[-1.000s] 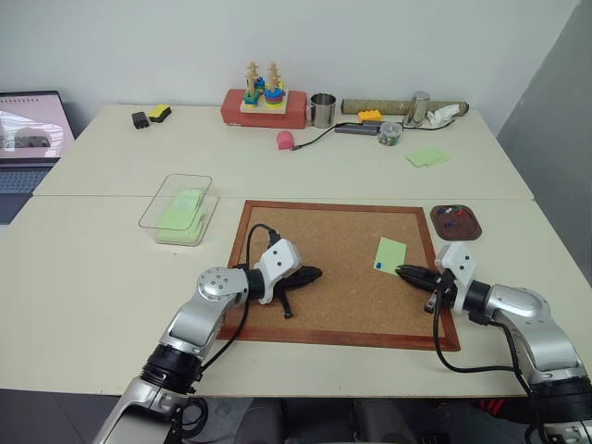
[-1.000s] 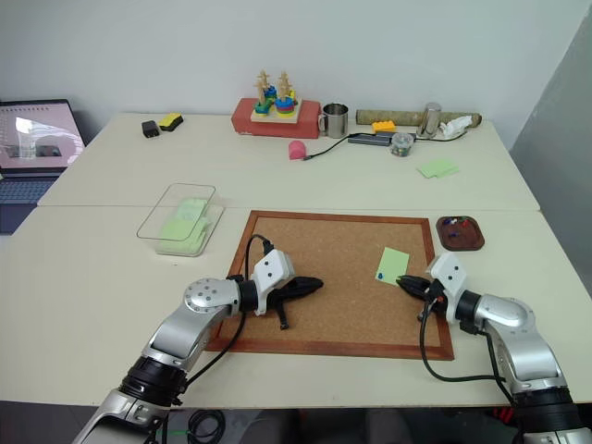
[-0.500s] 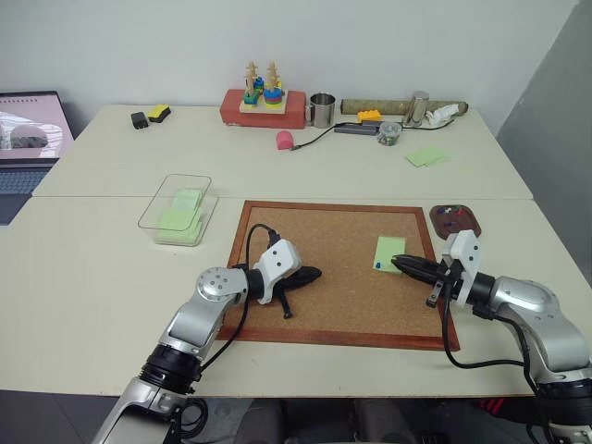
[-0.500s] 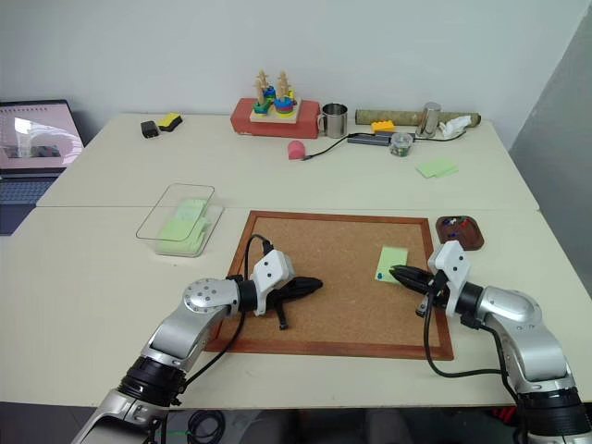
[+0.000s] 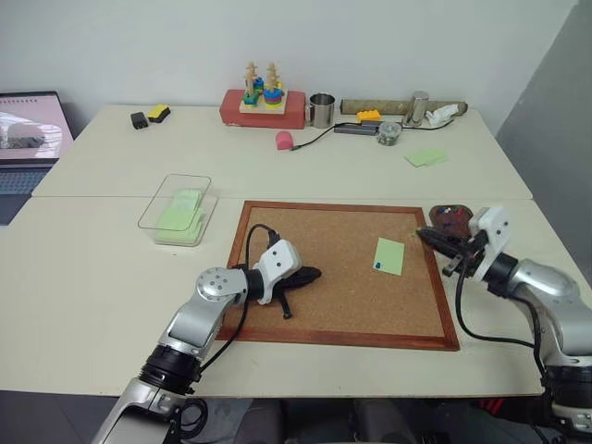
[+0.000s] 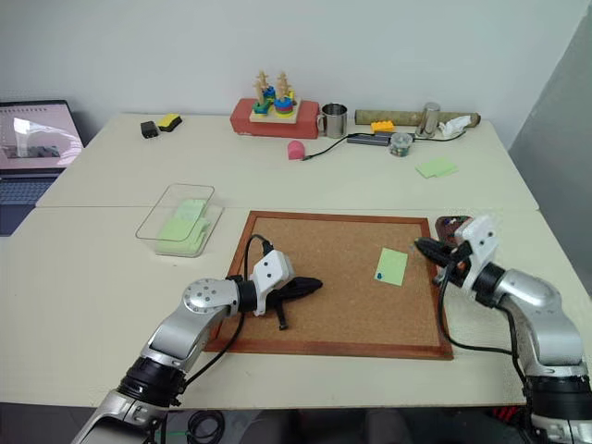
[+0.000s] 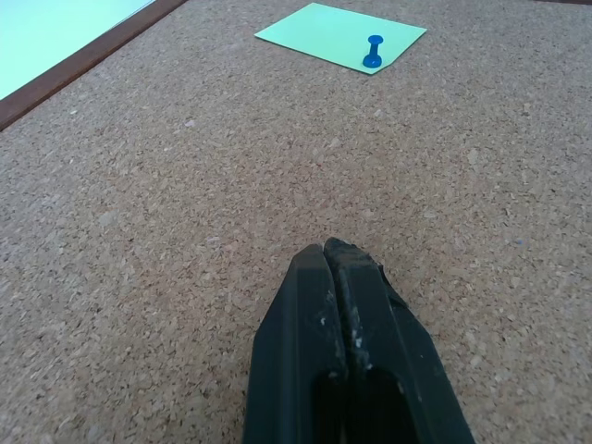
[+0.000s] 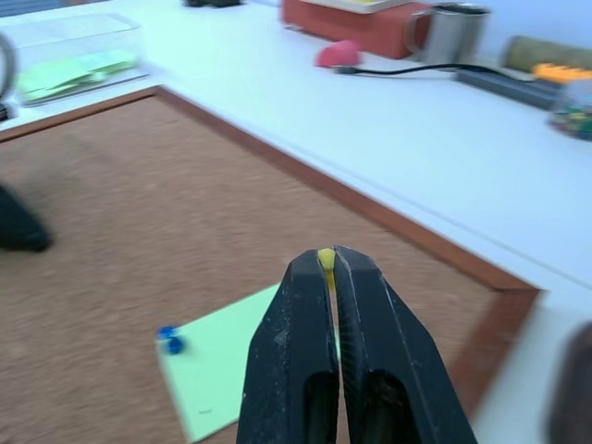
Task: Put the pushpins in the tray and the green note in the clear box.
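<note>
The yellow pushpin (image 8: 326, 258) is sitting pinched between the tips of the right pincer (image 6: 427, 248), fingers clamped together on it with just a sliver of yellow peeking out. That pincer is hanging over the right edge of the cork board (image 5: 314, 231), and the tray (image 5: 448, 215) is lying just behind and beside it, toward the back right, partly hidden by the wrist. So the drop looks like a short carry outward over the board's frame, and the right arm is clearly the nearer one for it. Nothing is standing in the path; the tray already seems to be holding a few small coloured pins, though they are too small to sort out.

The green note (image 5: 389, 256) is lying flat on the board, just inward of the right pincer, its long side running roughly front to back. The blue pushpin (image 7: 374, 51) is standing upright in the note's near-left corner, pinning it down, so I'd judge the note isn't going anywhere until that pin is out.

The left pincer (image 5: 313, 274) is resting on the cork near the board's left-centre, fingers pressed together on nothing, pointing across toward the note. The clear box (image 5: 178, 208) is waiting off the board's back-left corner on the bench (image 5: 92, 277), with green paper showing through it, well apart from the note.
</note>
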